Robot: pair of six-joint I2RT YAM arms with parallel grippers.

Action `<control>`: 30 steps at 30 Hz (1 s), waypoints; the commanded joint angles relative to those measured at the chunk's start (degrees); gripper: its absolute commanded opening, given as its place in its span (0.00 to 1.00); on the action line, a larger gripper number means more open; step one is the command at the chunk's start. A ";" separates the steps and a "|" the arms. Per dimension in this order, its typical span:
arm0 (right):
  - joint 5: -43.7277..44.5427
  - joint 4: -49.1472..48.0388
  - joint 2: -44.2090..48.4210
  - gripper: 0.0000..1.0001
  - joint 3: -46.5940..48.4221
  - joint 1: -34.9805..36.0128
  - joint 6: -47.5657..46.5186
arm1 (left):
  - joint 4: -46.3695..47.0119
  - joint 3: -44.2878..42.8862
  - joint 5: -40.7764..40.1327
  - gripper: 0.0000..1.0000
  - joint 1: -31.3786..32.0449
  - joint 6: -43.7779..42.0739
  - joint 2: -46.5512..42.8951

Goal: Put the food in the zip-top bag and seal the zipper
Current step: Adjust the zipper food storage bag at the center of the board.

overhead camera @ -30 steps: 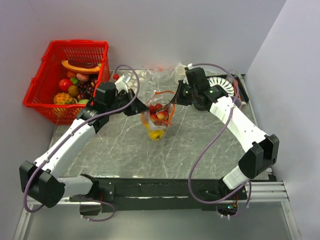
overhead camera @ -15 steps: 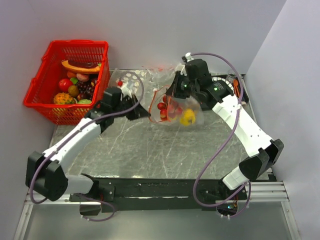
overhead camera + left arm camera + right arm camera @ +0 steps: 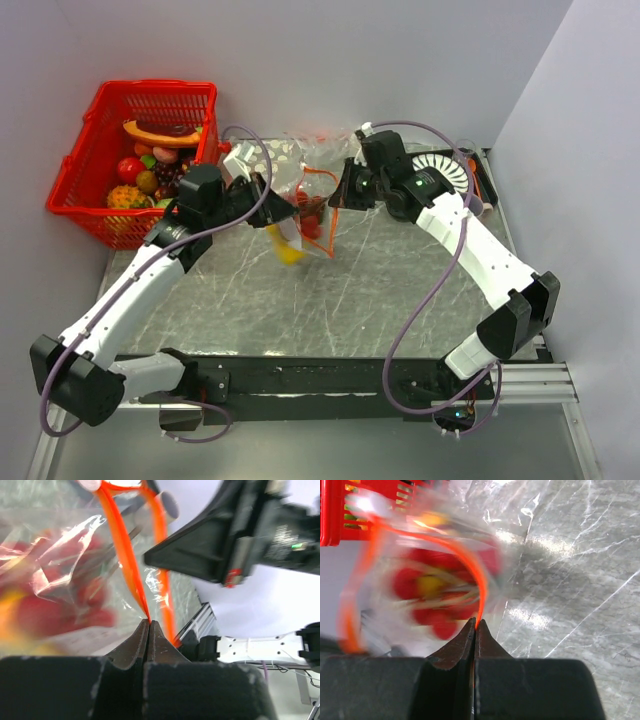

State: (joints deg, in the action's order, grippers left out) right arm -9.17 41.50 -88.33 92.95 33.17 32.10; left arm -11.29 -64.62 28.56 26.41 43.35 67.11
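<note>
The clear zip-top bag point(image 3: 300, 228) hangs in the air between my two grippers above the middle of the table. Red food point(image 3: 308, 213) and a yellow piece point(image 3: 288, 250) sit inside it. Its orange-red zipper point(image 3: 320, 173) gapes open in a loop. My left gripper point(image 3: 274, 206) is shut on one side of the zipper point(image 3: 125, 560), pinching it at the tips point(image 3: 148, 622). My right gripper point(image 3: 336, 200) is shut on the other side of the zipper point(image 3: 476, 580), at the tips point(image 3: 475, 621). The food point(image 3: 437, 592) is blurred in the right wrist view.
A red basket point(image 3: 75, 190) full of fruit stands at the back left. A white-dotted clear bag point(image 3: 285, 152) lies at the back centre. A white ribbed dish point(image 3: 442, 168) sits at the back right. The walls close in on the left, back and right.
The bag and its food have swung from right of centre to left of centre. Both grippers keep their hold on the zipper and have risen a little.
</note>
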 commanded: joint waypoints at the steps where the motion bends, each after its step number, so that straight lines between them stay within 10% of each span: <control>1: -1.55 -2.91 1.06 0.00 0.66 0.23 0.25 | 1.36 -0.51 0.36 0.01 0.13 -0.37 -0.84; 30: -7.53 -10.47 5.01 0.00 -8.13 0.32 -1.07 | 3.29 5.65 -2.45 0.01 1.89 0.94 -0.85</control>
State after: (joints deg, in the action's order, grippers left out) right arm -15.64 35.11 -86.74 85.01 33.15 31.86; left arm -12.49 -58.22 26.06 27.66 44.25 66.26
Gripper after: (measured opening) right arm 0.009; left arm 0.013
